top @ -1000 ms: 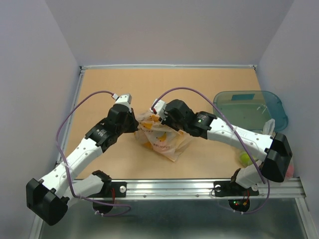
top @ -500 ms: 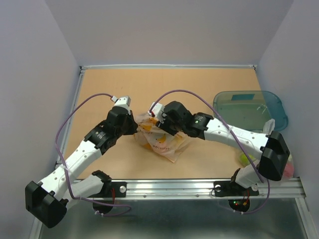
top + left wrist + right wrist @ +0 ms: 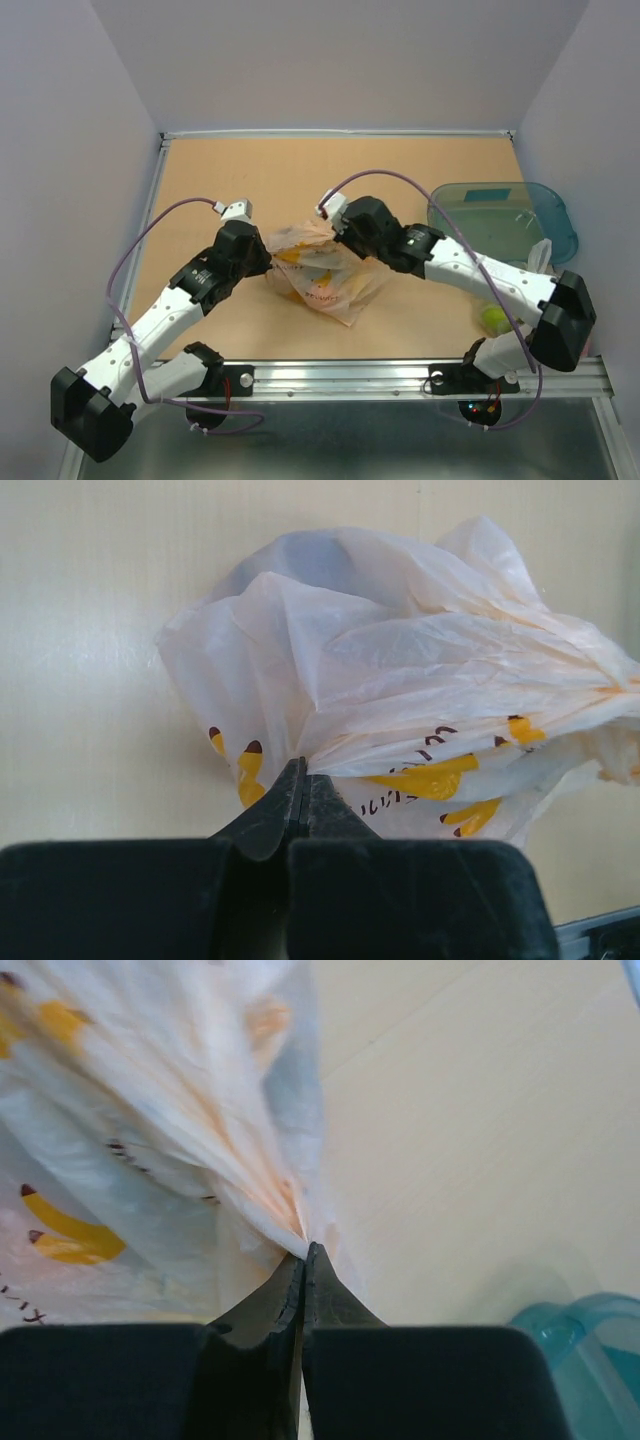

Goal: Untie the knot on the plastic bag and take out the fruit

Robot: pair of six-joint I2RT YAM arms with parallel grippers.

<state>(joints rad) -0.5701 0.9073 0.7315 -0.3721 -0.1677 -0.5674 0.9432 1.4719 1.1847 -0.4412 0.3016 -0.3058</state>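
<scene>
The plastic bag (image 3: pixel 322 276), whitish-peach with orange-yellow marks, lies in the middle of the table between both arms. My left gripper (image 3: pixel 268 262) is shut on a pinch of the film at the bag's left side; in the left wrist view the film fans out from the closed tips (image 3: pixel 303 770) across the bag (image 3: pixel 420 670). My right gripper (image 3: pixel 338 236) is shut on a gathered fold at the bag's far right; its tips (image 3: pixel 308 1252) pinch the pleated plastic (image 3: pixel 160 1130). The bag hangs stretched between the two. I cannot make out the knot. The fruit is hidden inside the bag.
A teal translucent tray (image 3: pixel 545 222) stands at the right of the table. A clearer bag with a green fruit (image 3: pixel 492 318) lies by the right arm's base. A metal rail (image 3: pixel 380 375) runs along the near edge. Purple cables arc above both arms.
The right gripper closed on the bag's fold and drew back to the right. The left arm pulled slightly left. The bag is now spread wider between them.
</scene>
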